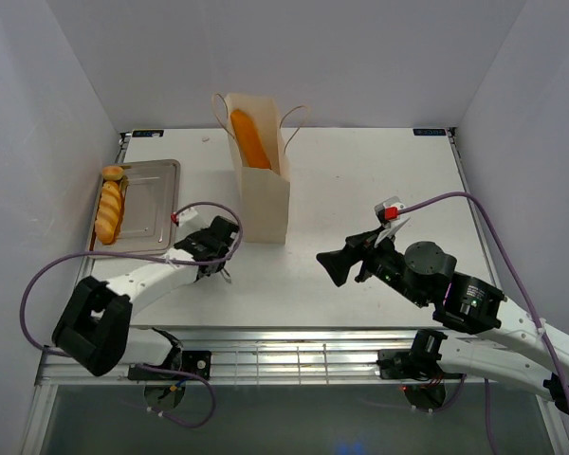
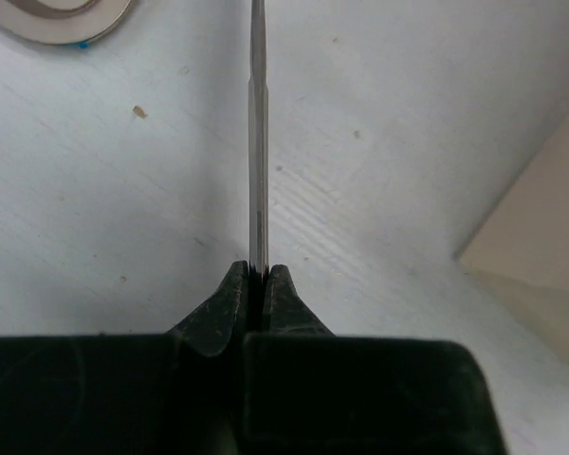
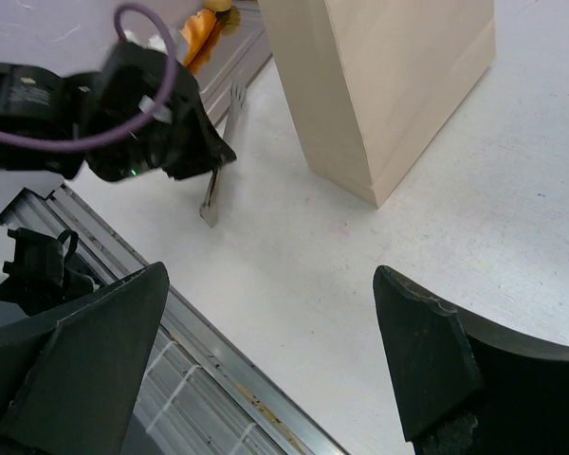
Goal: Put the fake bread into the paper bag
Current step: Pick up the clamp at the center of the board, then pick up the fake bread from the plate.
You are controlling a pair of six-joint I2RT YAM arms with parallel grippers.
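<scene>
The tan paper bag (image 1: 264, 194) stands upright at the table's back middle, with one long golden loaf (image 1: 250, 139) sticking up inside it. Two more breads lie on the silver tray (image 1: 154, 204) at the left: a long loaf (image 1: 109, 210) and a small roll (image 1: 113, 173). My left gripper (image 1: 224, 272) is left of the bag's near corner, shut on the thin metal tongs (image 2: 258, 142). My right gripper (image 1: 334, 266) is open and empty, right of the bag. In the right wrist view I see the bag (image 3: 389, 85), the tongs (image 3: 223, 152) and the bread (image 3: 199, 28).
The metal rail of the table's front edge (image 3: 228, 370) runs well in front of my right gripper. The bag's corner (image 2: 541, 237) is close on the right of my left gripper. A silver rim (image 2: 57, 21) shows at the top left of the left wrist view.
</scene>
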